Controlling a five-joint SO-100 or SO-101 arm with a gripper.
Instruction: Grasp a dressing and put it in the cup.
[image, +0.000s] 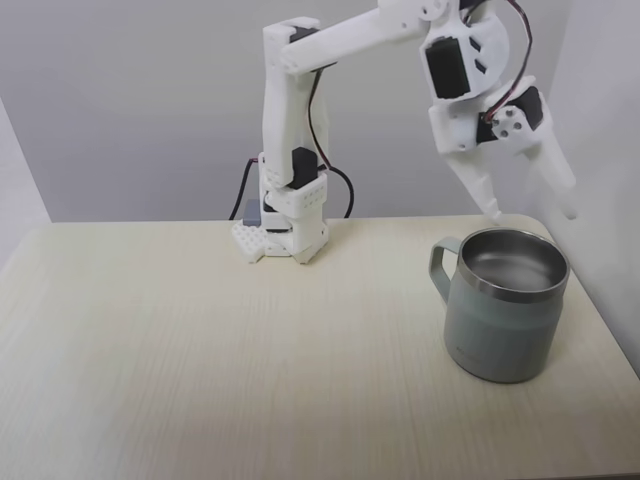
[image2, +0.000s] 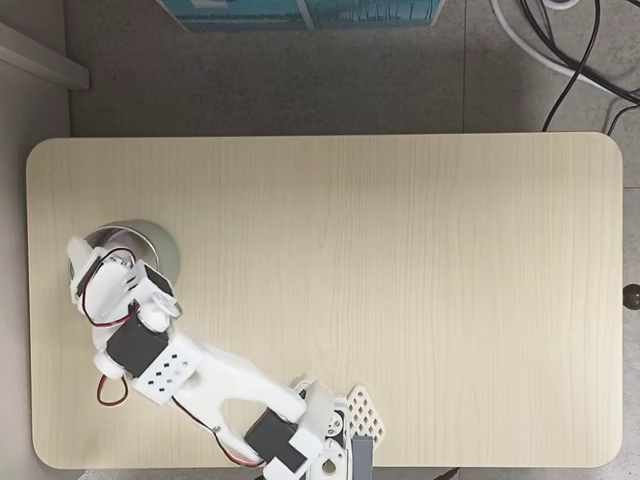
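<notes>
Bare desk (image: 200, 340) at left of a fixed view, arm base (image: 285, 225) at the back edge. Further right — tool (image: 530, 212) hanging released just above the cup (image: 505, 320), fingers spread, nothing between them. Dressing nowhere on the desk; probably in the cup, though the visible steel interior looks bare — cannot confirm. Seen from above, tool (image2: 85, 268) over the cup (image2: 160, 245). Risk: low fingertip clipping the rim on the way out, tipping the cup.
</notes>
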